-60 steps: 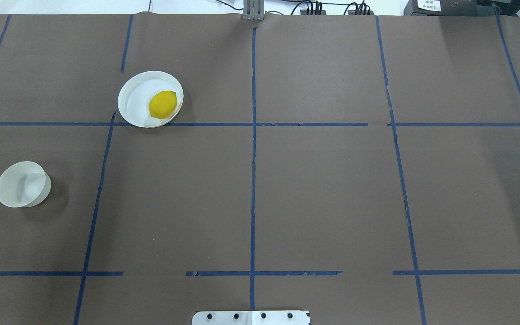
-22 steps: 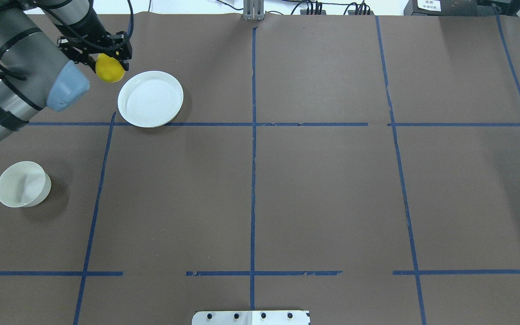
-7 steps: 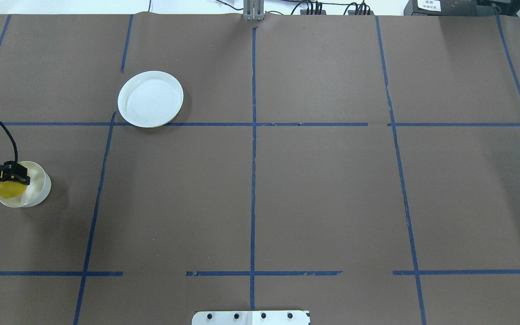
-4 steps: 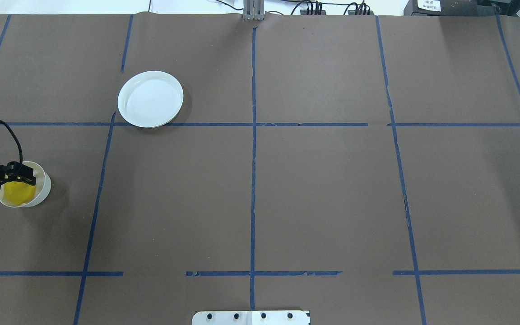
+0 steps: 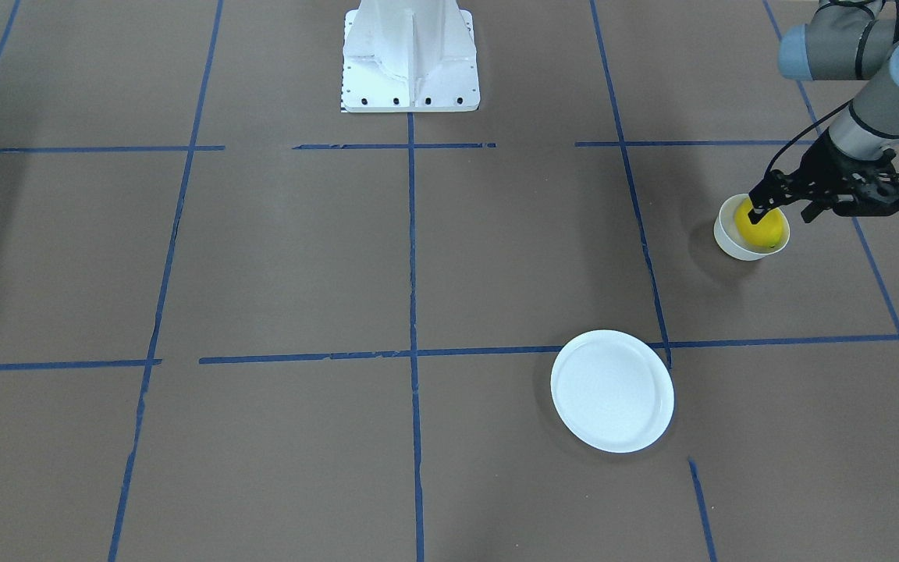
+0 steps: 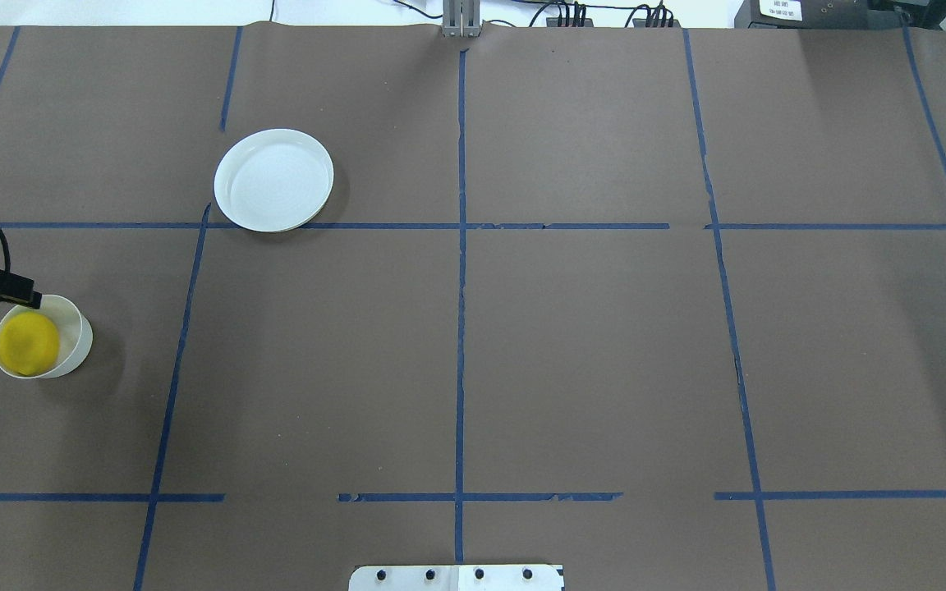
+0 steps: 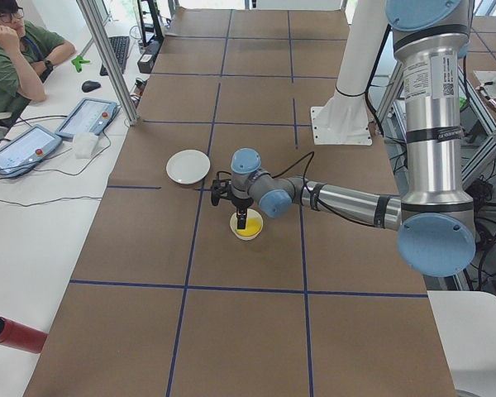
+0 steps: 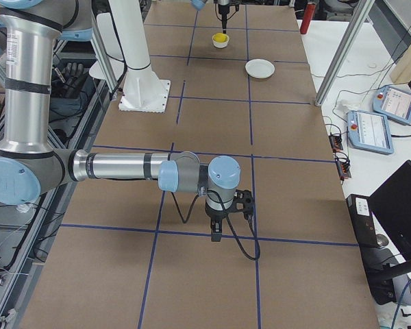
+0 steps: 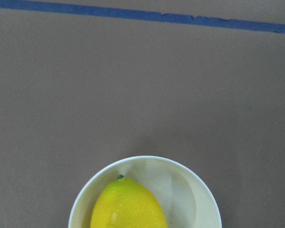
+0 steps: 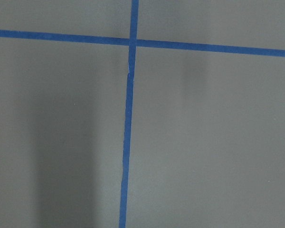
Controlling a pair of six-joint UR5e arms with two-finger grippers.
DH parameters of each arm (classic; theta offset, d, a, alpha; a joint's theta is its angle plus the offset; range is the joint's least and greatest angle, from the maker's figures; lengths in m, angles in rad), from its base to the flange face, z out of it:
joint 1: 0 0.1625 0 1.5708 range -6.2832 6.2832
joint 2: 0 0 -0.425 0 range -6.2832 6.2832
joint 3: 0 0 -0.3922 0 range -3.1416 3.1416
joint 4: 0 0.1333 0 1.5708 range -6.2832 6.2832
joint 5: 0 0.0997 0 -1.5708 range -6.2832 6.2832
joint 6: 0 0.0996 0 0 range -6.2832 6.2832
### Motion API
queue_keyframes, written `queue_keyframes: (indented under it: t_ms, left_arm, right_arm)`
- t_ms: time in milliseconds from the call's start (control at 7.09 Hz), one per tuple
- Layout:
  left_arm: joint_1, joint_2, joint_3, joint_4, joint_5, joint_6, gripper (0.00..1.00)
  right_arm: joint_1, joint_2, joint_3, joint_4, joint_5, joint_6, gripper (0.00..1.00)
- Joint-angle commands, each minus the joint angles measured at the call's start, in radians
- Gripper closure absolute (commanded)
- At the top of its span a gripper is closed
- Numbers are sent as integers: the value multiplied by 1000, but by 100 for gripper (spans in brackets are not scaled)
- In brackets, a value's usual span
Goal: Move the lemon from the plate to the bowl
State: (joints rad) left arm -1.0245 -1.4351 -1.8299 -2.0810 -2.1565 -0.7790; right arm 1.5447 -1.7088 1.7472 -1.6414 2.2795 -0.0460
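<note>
The yellow lemon [image 6: 27, 343] lies inside the small off-white bowl [image 6: 75, 328] at the table's left side. It also shows in the front-facing view [image 5: 758, 223] and in the left wrist view [image 9: 128, 205], with its greenish end up in the bowl [image 9: 192, 202]. The flat white plate [image 6: 274, 180] stands empty farther away. My left gripper [image 5: 782, 211] hangs open just above and beside the bowl and holds nothing. My right gripper [image 8: 216, 234] hovers low over the table far from the dishes, and I cannot tell whether it is open or shut.
Brown table cover with blue tape grid lines [image 6: 461, 246]. The robot's white base [image 5: 410, 55] stands at the near table edge. An operator [image 7: 12, 50] sits at a side desk with tablets [image 7: 87, 116].
The left gripper carried the lemon from the plate to the bowl, let it go, and has drawn back from the bowl; the lemon now rests in the bowl.
</note>
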Motion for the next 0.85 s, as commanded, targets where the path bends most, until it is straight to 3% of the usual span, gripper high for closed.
queue_keyframes:
  t_ms: [0,141,423,564,705]
  left_arm:
    - [-156,7,-55,188,-2,329,0]
    - [-242,7,-54,259,-2,474,0]
    - [-415,10,-14,515,-139,854,0]
    - [-474,40,7,598,-138,967,0]
    - [-547,82,18,598,-144,998,0]
  right_arm:
    - [0,2,0,0,0,0,0]
    - [0,0,0,0,0,0,0]
    - [0,0,0,0,0,0,0]
    - [0,2,0,0,0,0,0]
    - [0,0,0,0,0,0,0]
